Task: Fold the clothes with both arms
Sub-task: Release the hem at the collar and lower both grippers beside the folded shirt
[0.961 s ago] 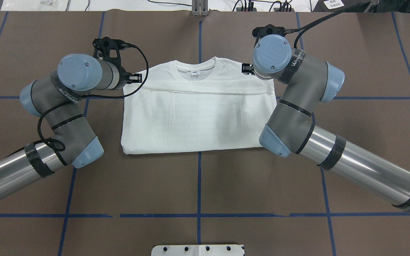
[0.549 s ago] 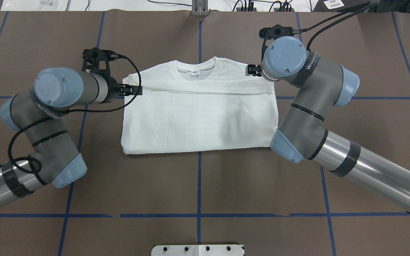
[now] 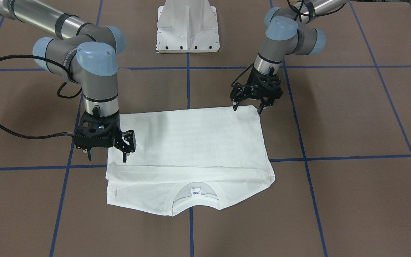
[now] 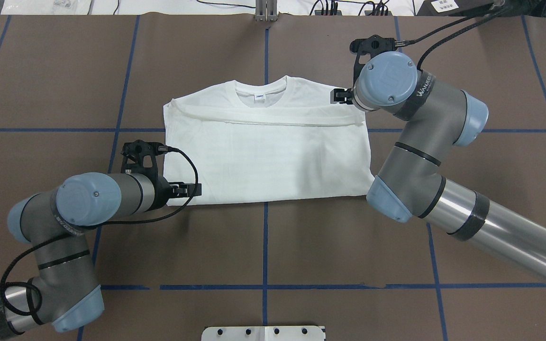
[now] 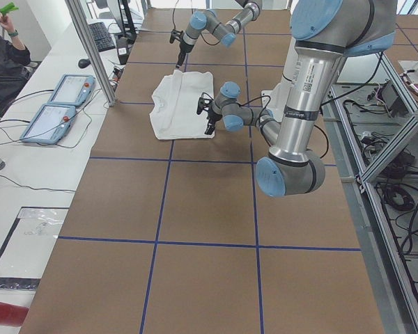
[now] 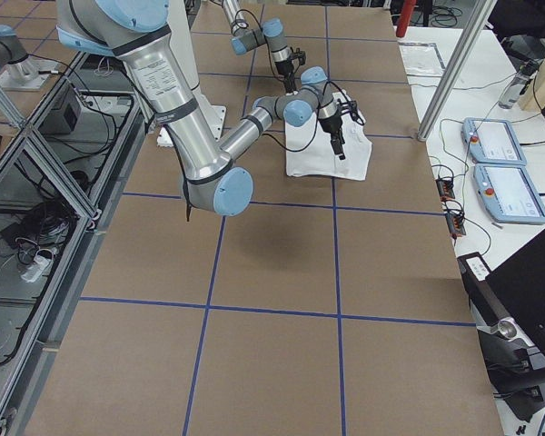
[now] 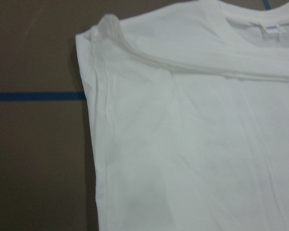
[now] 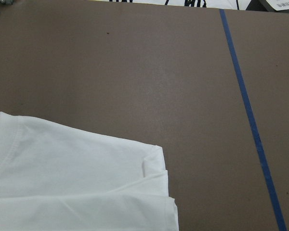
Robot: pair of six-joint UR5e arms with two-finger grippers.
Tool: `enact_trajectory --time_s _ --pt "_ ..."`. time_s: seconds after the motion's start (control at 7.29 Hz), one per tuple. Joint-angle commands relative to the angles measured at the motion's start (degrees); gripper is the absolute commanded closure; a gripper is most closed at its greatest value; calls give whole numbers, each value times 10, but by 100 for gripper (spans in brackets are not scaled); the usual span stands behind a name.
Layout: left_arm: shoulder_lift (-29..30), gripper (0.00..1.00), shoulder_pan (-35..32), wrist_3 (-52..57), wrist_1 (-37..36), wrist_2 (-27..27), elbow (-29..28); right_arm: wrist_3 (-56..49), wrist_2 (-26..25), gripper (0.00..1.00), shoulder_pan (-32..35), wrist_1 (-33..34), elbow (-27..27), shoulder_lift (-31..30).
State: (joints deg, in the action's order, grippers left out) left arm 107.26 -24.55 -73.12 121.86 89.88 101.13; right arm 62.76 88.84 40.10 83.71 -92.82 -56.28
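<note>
The shirt [image 4: 266,161] is lying flat in the middle of the table [image 4: 263,246]. Its collar [image 4: 261,90] and label [image 4: 259,97] are pointing toward the top of the overhead frame, and its long axis is running left to right across that frame. A fold [image 4: 273,121] is crossing it just below the collar. The left gripper [image 3: 247,108] is hanging with its fingers spread over the hem corner, at the shirt's lower left in the overhead view and its upper right in the front view; one finger is over cloth and the other just off the edge. The right gripper [image 3: 107,157] is also standing spread and holding nothing. It is straddling the shirt's side edge by the shoulder corner diagonally opposite, at the overhead view's upper right. So the hem is lying directly under the left gripper, while the hem's other corner is sitting well apart from the right one. A hem-to-collar fold would probably need the right arm to be travelling down that edge first. Whether any fingertip is touching cloth is hard to make out. The right gripper is showing only partly past its wrist in the overhead view. Neither wrist view is showing fingers, and no black text is showing anywhere on the shirt.
</note>
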Motion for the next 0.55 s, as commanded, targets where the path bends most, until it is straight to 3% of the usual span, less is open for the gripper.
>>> enact_trajectory --time_s 0.0,0.41 --pt "-12 2 12 -9 -1 -8 4 0 -1 0 0 0 -1 0" --pt "-25 8 11 -5 0 -8 1 1 -4 0 -1 0 -1 0"
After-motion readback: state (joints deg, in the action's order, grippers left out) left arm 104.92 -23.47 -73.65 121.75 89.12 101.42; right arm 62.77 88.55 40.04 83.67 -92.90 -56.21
